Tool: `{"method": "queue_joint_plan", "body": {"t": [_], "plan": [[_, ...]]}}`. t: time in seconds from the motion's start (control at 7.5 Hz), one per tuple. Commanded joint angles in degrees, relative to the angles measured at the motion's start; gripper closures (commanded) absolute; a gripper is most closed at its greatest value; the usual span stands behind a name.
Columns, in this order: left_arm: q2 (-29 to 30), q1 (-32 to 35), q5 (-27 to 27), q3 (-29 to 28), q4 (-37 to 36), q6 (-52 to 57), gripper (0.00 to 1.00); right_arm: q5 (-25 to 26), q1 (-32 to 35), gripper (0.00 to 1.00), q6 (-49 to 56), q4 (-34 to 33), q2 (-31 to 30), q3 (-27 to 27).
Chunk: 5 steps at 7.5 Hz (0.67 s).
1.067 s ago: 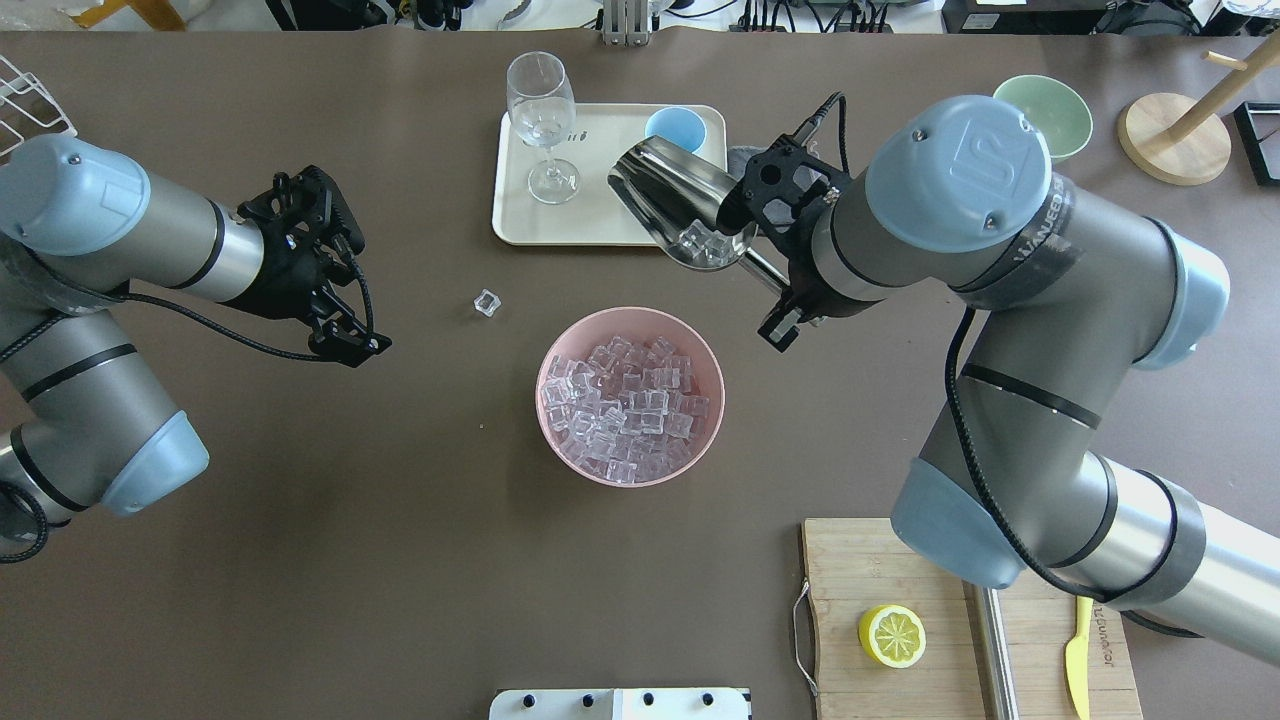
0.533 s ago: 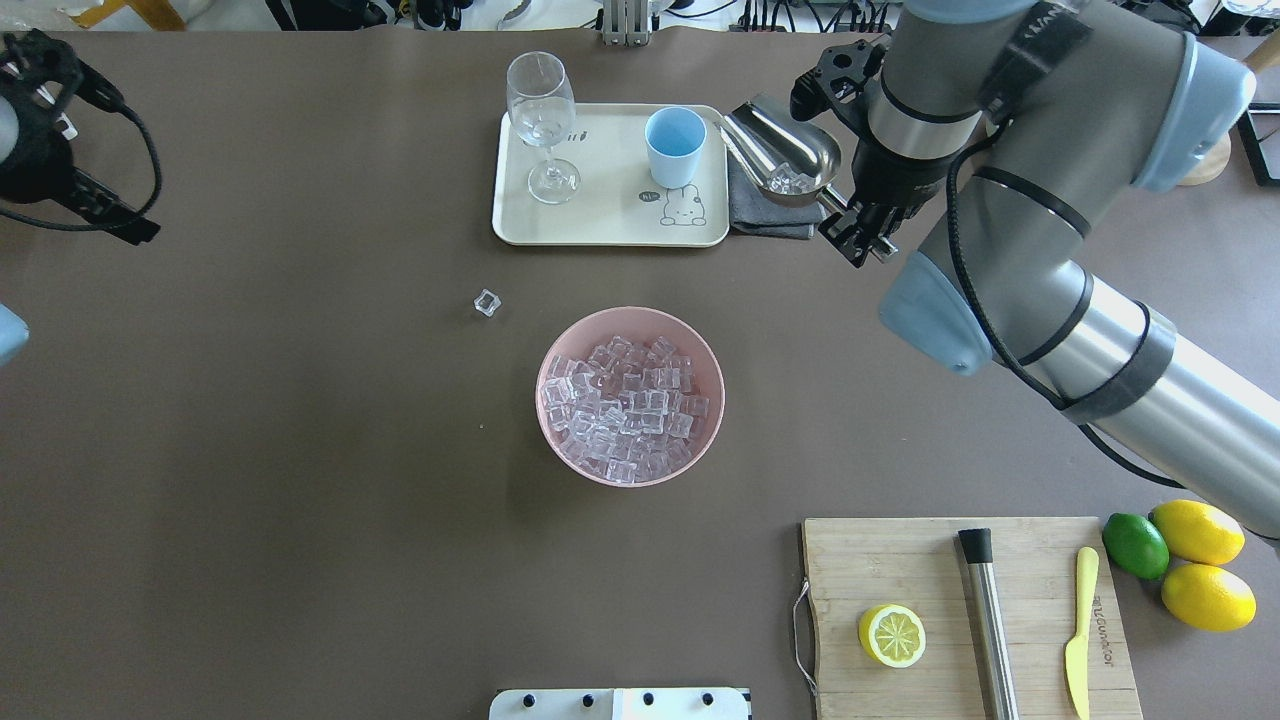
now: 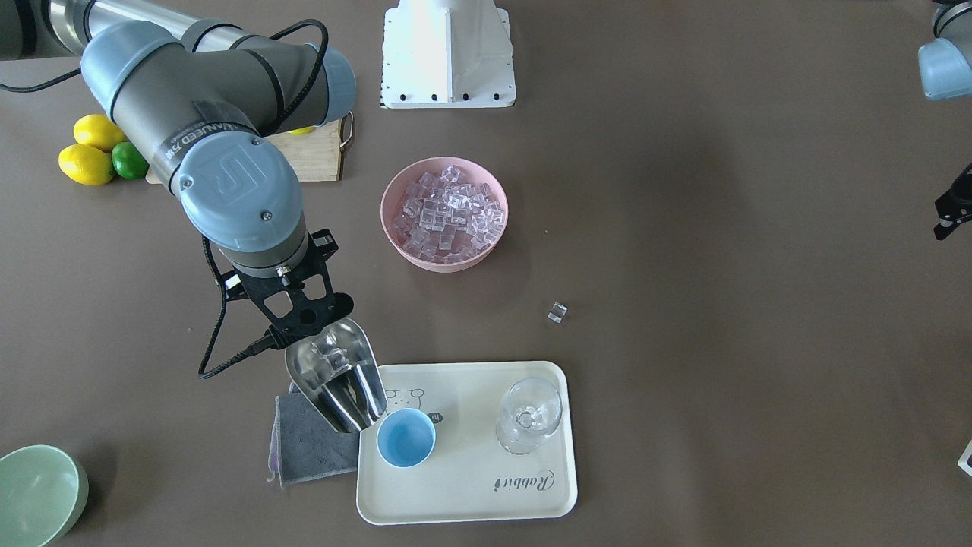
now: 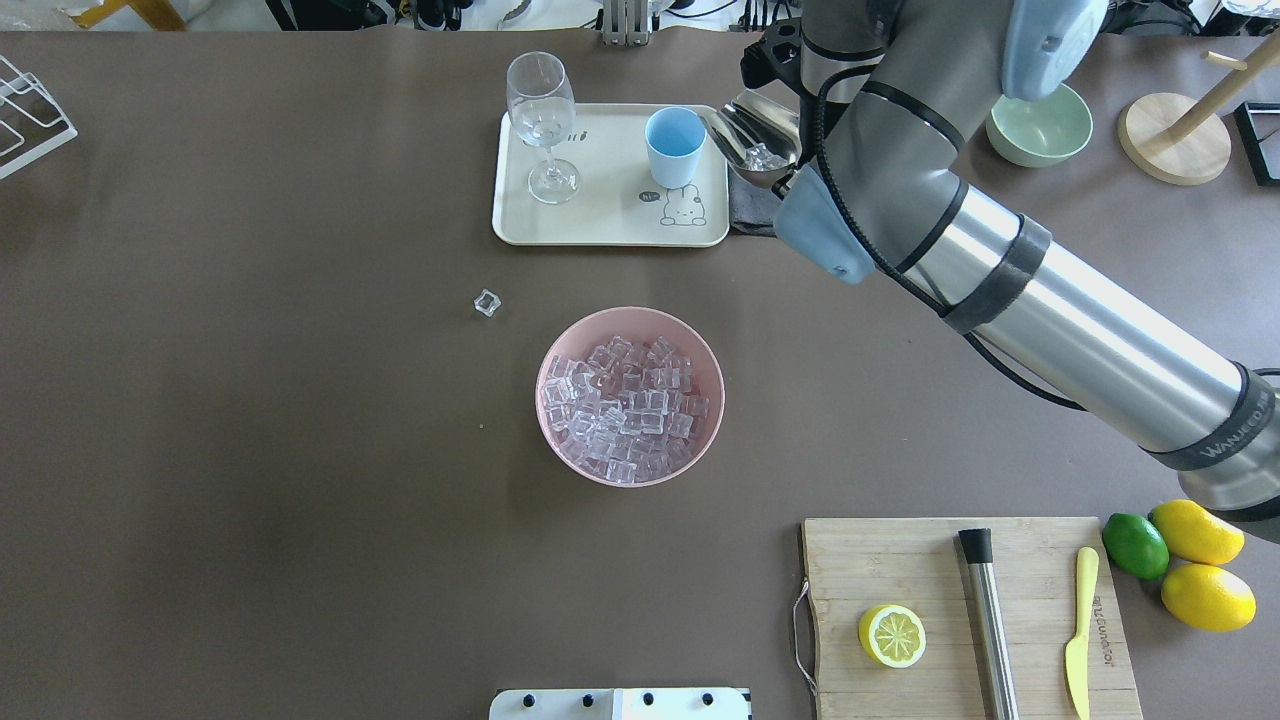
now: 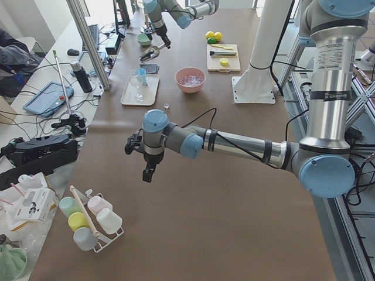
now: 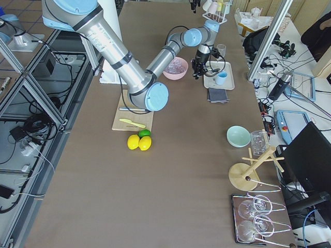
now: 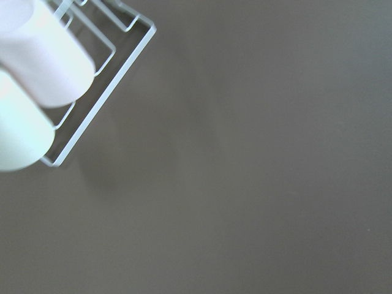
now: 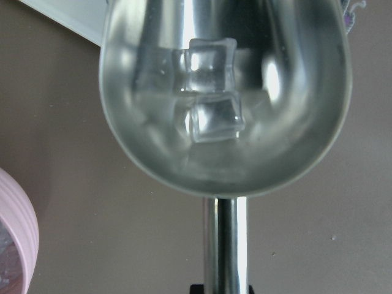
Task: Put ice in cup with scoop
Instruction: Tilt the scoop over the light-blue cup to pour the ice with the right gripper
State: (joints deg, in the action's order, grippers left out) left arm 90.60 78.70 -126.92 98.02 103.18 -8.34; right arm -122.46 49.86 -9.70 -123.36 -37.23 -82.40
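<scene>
The brown tabletop (image 3: 683, 304) carries everything. My right arm (image 3: 228, 182) stretches across it to the far side, where a cream tray (image 3: 471, 486) lies. Nearer my base is the pink bowl (image 3: 444, 264), heaped with spare ice cubes. My left arm is moving, well away beside a rack of cups. Its claw (image 5: 146, 170) is wide open.

My right claw (image 3: 304, 315) is clamped on the handle of the steel scoop (image 3: 338, 376), which I hold in the air at the tray's edge, over a grey cloth (image 3: 311, 448). The scoop's open lip points at the light-blue cup (image 3: 406, 438) and sits just beside its rim. The cup stands upright on the tray, apart from a wine glass (image 3: 529, 414), and looks empty inside.

Two or three ice cubes (image 8: 211, 92) sit at the back of the trough near the handle, none at the lip. One stray cube (image 3: 557, 311) lies alone on the tabletop, between the bowl and the tray.

I judge this to be the pouring step, with the load carried but not tipped. Next I need the lip fully over the cup's mouth. Then I should raise the handle end slowly, because the cup is narrow and glossy cubes sliding fast could skip over its rim.
</scene>
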Motion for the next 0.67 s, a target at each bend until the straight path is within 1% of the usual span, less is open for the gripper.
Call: {"method": "queue_joint_plan", "body": {"t": [0.0, 0.13, 0.27, 0.4, 0.53], "plan": [[-4.2, 9.9, -7.9, -6.8, -0.2, 0.0, 0.02, -1.4, 0.1, 1.00, 2.8, -10.9, 5.8, 3.5], [-4.6, 11.3, -8.9, -9.3, -0.2, 0.0, 0.02, -3.0, 0.1, 1.00, 3.0, -14.2, 7.0, 4.0], [-4.6, 11.4, -10.3, -9.3, -0.5, -1.1, 0.02, -3.1, 0.1, 1.00, 4.2, -16.2, 7.9, 4.6], [-4.5, 11.4, -10.7, -9.3, -0.5, -5.7, 0.02, -3.1, 0.1, 1.00, 4.8, -17.3, 9.0, 6.2], [-4.5, 11.5, -10.9, -9.2, -0.5, -6.8, 0.02, -3.6, 0.1, 1.00, 4.9, -17.8, 10.3, 8.2]]}}
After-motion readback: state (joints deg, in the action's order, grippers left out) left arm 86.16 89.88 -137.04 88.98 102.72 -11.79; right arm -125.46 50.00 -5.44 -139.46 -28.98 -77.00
